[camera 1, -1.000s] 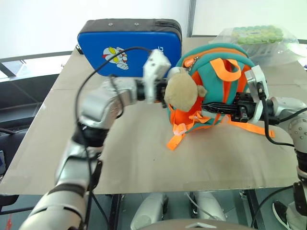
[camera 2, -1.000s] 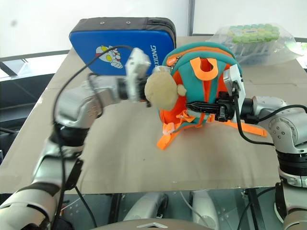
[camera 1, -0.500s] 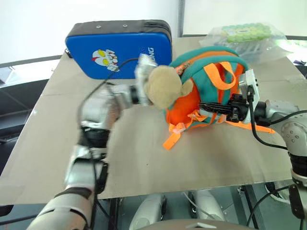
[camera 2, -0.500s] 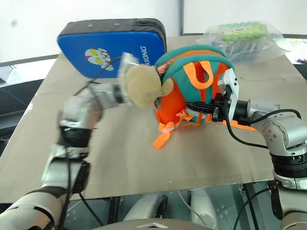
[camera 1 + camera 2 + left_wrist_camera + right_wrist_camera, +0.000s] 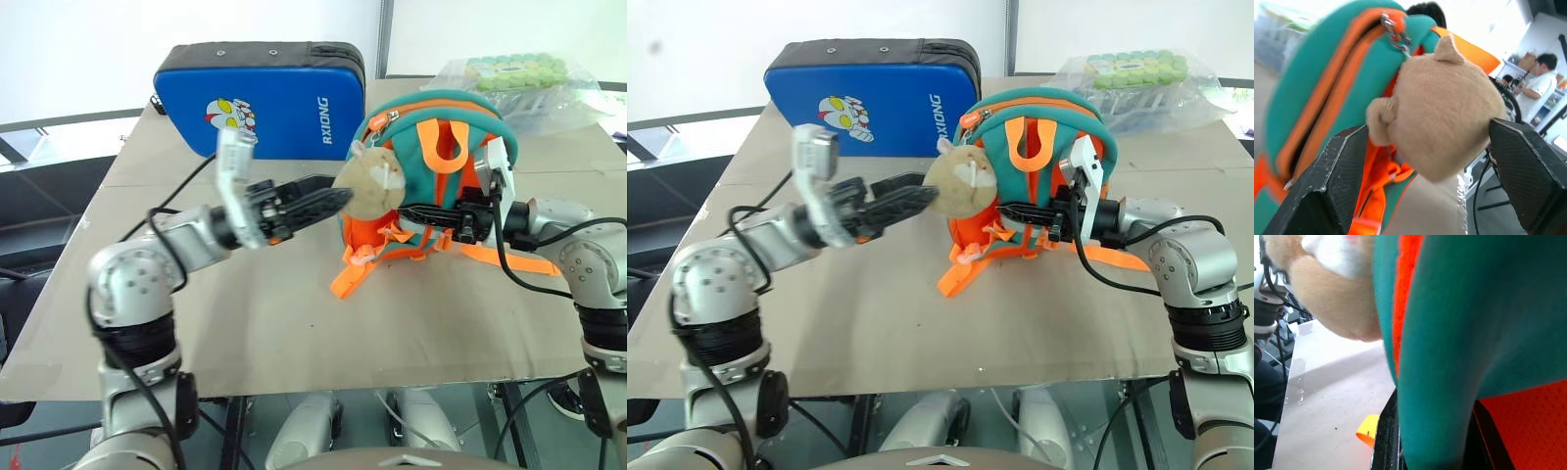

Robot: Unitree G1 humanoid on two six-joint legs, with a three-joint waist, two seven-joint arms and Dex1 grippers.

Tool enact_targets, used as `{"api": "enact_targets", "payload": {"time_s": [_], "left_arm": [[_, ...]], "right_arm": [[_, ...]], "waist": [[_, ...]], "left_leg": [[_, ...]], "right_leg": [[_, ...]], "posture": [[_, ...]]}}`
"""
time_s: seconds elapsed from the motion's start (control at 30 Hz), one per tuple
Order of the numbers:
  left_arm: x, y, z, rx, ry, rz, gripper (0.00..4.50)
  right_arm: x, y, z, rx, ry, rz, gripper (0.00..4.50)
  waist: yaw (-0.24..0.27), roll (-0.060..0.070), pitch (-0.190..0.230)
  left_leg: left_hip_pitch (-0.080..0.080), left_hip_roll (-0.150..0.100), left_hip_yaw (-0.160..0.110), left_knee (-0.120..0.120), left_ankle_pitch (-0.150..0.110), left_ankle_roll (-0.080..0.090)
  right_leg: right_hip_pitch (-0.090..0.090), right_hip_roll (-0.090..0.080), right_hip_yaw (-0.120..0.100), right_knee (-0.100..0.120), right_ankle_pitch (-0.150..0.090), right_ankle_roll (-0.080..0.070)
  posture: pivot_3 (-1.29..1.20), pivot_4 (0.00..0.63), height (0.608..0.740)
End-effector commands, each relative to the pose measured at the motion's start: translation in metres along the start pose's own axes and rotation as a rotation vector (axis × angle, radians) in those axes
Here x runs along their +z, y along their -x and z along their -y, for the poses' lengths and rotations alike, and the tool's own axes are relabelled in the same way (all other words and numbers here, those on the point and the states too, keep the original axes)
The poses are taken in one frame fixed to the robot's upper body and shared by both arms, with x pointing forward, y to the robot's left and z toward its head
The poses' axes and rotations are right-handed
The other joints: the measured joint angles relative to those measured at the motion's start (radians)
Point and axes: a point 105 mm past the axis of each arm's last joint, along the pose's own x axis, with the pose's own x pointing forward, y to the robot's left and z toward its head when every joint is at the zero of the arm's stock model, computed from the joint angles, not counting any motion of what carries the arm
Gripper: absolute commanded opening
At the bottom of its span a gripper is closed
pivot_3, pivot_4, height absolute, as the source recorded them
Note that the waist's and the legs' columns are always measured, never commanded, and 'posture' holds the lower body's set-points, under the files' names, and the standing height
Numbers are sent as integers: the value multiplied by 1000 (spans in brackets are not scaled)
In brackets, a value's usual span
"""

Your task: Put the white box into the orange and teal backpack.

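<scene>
Orange and teal backpack (image 5: pixel 431 176): upright, desk (image 5: pixel 294 323) centre-right, contents hidden | clear bag (image 5: pixel 519 83) of green items far right | left end effector (image 5: pixel 328 201) released, beside plush toy (image 5: pixel 370 184) | right end effector (image 5: pixel 1014 211) clenched on backpack fabric | left wrist view: person (image 5: pixel 1540 81) in background.

Bright backlight from rear windows, glare, blurred right wrist close-up.

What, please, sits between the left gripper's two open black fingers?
The backpack's tan plush toy, as the left wrist view shows, with the black fingers standing apart on either side of it.
</scene>
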Motion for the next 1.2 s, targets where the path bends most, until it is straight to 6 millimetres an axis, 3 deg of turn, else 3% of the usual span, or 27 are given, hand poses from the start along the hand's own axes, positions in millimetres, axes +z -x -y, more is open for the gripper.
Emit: {"api": "enact_targets", "payload": {"time_s": [0.03, 0.07, 0.13, 0.23, 0.4, 0.57, 0.63, 0.77, 0.87, 0.97, 1.07, 1.2], "left_arm": [[-1, -15, 1, 16, -73, -12, 3921], [-5, -17, 4, 0, -76, -32, 3921], [-9, -19, 0, 1, -67, -40, 3354], [-10, -19, -4, -4, -82, -49, 2043], [12, -8, -3, -24, -99, 58, 30], [45, 26, -21, 51, 6, 237, 30], [43, 42, -35, 128, 65, 263, 30], [-5, 64, -60, 317, 145, 137, 30], [-36, 77, -69, 409, 228, 113, 30], [-87, 90, -77, 537, 327, 25, 30], [-115, 89, -75, 573, 371, -51, 30], [-145, 69, -68, 571, 440, -107, 30]], "right_arm": [[11, 2, -6, 11, 49, 12, 0], [11, 2, -6, 8, 50, 10, 0], [11, 3, -7, -1, 51, 10, 0], [13, 3, -6, -11, 54, 12, 0], [27, 6, 4, -109, 65, 107, 0], [76, 26, 39, -338, -43, 435, 0], [84, 37, 53, -426, -102, 519, 0], [85, 48, 73, -580, -174, 579, 0], [83, 51, 80, -637, -198, 591, 0], [80, 59, 89, -710, -227, 603, 0], [80, 63, 93, -745, -240, 609, 0], [81, 71, 100, -797, -266, 632, 0]], "waist": [[-4, 0, 0], [-6, 0, 0], [-6, 0, 0], [-4, 0, 0], [-3, 0, 0], [-11, 0, 0], [-9, 0, 0], [-13, 1, 0], [-16, 1, 0], [-16, 2, -1], [-9, 2, -1], [-2, 5, -3]], "left_leg": [[0, 0, 0, 0, 0, 0], [0, 0, 0, 0, 0, 0], [0, 0, 0, -1, 0, 0], [0, 0, 0, -1, 0, 0], [0, 0, 0, 0, 0, 0], [0, 0, 0, 0, 0, 0], [0, 0, 0, -1, 0, 0], [0, 0, 1, -2, 0, 0], [0, 0, 1, -3, 0, 0], [1, 0, 1, -3, 0, 0], [1, 0, 2, -3, 0, 0], [3, 0, 2, -2, 0, 0]], "right_leg": [[0, 0, 0, 0, 0, 0], [0, 0, 0, 0, 0, 0], [-1, 1, 1, 1, 0, 0], [-1, 1, 0, 1, 0, 0], [-1, 0, 0, 0, 0, 0], [-2, 1, 1, 1, 0, 0], [-2, 1, 1, 1, 0, 0], [-2, 1, 0, 0, 0, 0], [-2, 0, 0, -1, 0, 0], [-2, 0, -1, 0, 0, 0], [-2, 0, 0, 1, 1, -1], [0, 0, 0, 1, 1, -2]], "posture": [[0, 150, 739], [0, 150, 739], [0, 150, 739], [0, 150, 739], [0, 150, 739], [0, 150, 739], [0, 150, 739], [0, 150, 739], [0, 150, 739], [0, 150, 739], [0, 150, 739], [0, 150, 739]]}}
